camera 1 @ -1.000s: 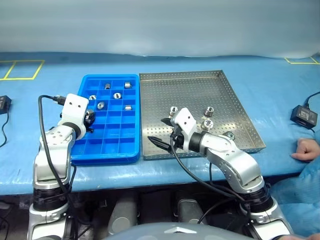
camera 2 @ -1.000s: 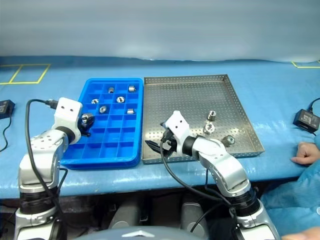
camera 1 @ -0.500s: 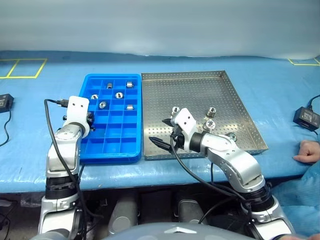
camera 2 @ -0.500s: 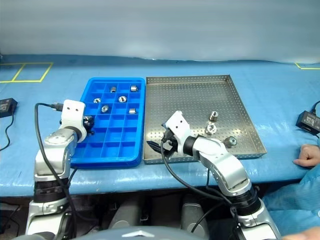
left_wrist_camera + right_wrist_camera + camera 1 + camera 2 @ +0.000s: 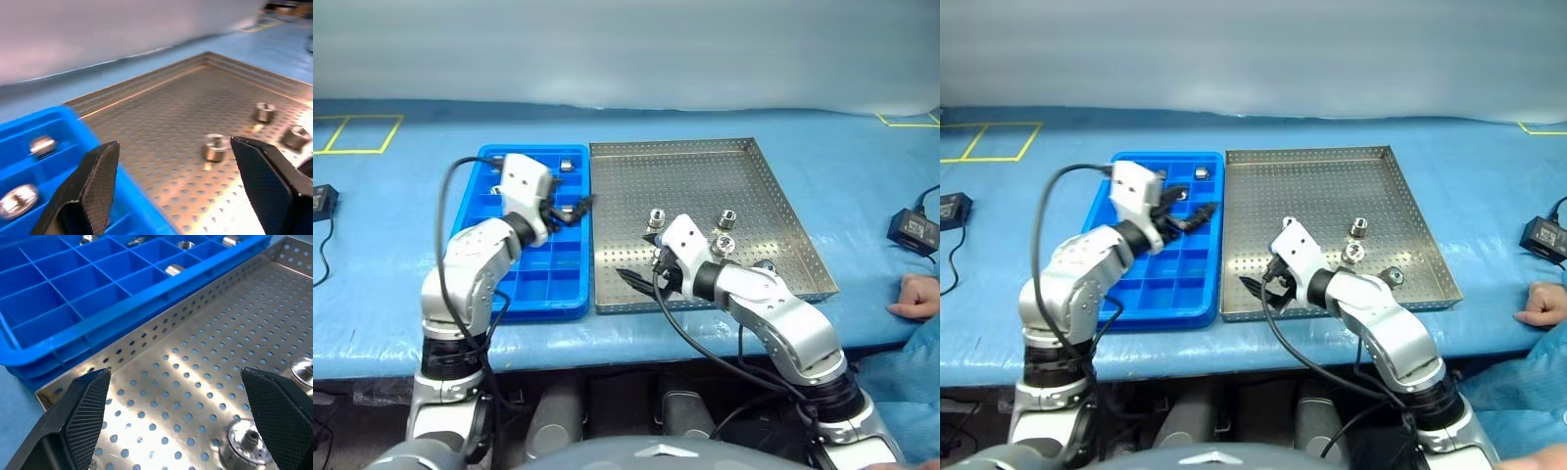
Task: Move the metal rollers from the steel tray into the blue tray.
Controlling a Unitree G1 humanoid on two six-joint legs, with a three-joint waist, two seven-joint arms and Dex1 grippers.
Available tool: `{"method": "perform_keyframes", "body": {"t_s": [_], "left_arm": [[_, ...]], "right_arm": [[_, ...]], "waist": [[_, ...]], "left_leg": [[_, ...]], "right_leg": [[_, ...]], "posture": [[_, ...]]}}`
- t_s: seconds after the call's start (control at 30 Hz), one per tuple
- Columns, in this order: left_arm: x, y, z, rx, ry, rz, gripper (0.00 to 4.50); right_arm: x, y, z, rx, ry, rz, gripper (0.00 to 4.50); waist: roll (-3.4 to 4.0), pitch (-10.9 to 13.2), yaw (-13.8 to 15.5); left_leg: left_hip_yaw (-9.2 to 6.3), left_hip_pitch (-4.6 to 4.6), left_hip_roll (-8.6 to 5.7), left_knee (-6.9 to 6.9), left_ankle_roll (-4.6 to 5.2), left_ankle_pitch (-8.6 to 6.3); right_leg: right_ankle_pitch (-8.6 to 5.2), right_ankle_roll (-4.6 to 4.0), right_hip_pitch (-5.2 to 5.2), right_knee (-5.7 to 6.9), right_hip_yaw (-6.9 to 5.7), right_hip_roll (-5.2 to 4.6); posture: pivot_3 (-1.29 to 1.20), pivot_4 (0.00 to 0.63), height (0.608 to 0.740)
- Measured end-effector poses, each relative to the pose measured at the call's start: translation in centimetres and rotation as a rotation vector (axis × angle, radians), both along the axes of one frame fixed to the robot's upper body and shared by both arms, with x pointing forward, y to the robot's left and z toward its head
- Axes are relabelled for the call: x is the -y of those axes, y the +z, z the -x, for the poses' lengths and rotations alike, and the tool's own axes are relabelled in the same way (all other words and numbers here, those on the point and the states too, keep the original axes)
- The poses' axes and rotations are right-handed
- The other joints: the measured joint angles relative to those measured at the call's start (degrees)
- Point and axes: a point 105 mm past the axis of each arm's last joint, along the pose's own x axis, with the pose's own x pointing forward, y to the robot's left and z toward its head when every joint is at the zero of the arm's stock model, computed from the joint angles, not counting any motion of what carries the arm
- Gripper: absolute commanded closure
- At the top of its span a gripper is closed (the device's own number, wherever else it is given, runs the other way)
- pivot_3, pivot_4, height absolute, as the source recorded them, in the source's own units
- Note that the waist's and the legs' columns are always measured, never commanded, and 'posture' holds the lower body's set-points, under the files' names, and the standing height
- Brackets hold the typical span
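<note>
**Status: both tools apart and empty, four rollers left in the steel tray**

My left tool (image 5: 174,144) is up over the right edge of the blue tray (image 5: 524,305) and points across to the steel tray (image 5: 685,181). Its two fingers are wide apart with nothing between them.

My right tool (image 5: 174,374) sits low over the near left corner of the steel tray. Its two fingers are also wide apart and hold nothing.

The two trays lie side by side and touching on the table (image 5: 724,116), the blue one on my left.

Count of rollers (image 5: 726,217):
- Steel tray: four. One is just beyond my right wrist and three lie further right, all loose on the perforated floor.
- Blue tray: five can be counted in the right wrist view, each in its own compartment toward the far end. My left arm covers part of the grid from the head view, so I cannot tell the full count there.
</note>
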Motion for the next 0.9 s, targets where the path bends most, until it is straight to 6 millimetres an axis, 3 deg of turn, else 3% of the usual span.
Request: {"method": "perform_keyframes", "body": {"t_s": [0.07, 0.2, 0.53, 0.9], "left_arm": [[1.4, -1.5, 0.1, -0.036, -0.092, -0.092, 0.56], [2.1, -4.1, -1.0, -0.096, -0.135, -0.197, 0.56], [5.0, -7.2, -2.6, -0.227, -0.186, -0.217, 0.56], [5.5, -9.1, -2.8, -0.245, -0.226, -0.353, 0.56]], "right_arm": [[1.0, -0.4, 0.3, -0.003, -0.03, 0.04, 0.0], [2.1, -1.0, 0.8, -0.022, -0.084, 0.065, 0.0], [2.5, -1.0, 1.6, -0.013, -0.165, 0.04, 0.0], [2.3, -0.7, 1.6, 0.002, -0.181, 0.017, 0.0]], "waist": [[0.0, 0.0, -0.41], [0.0, 0.0, -1.92], [0.01, 0.0, -5.04], [0.02, -0.01, -6.79]], "left_leg": [[0.0, 0.0, -0.13, 0.0, 0.01, 0.0], [-0.01, -0.01, -0.14, 0.0, 0.02, -0.01], [-0.03, -0.05, 0.02, -0.02, 0.08, -0.04], [-0.03, -0.02, 0.05, -0.03, 0.07, -0.04]], "right_leg": [[0.0, 0.01, 0.0, -0.03, 0.0, 0.01], [-0.01, 0.01, -0.01, -0.03, 0.01, 0.01], [0.0, 0.04, -0.04, -0.05, 0.04, 0.0], [0.01, 0.05, -0.03, -0.04, 0.04, 0.0]], "posture": [[-0.1, 0.15, 0.74], [-0.16, 0.15, 0.74], [-0.24, 0.15, 0.74], [-0.24, 0.15, 0.74]]}}
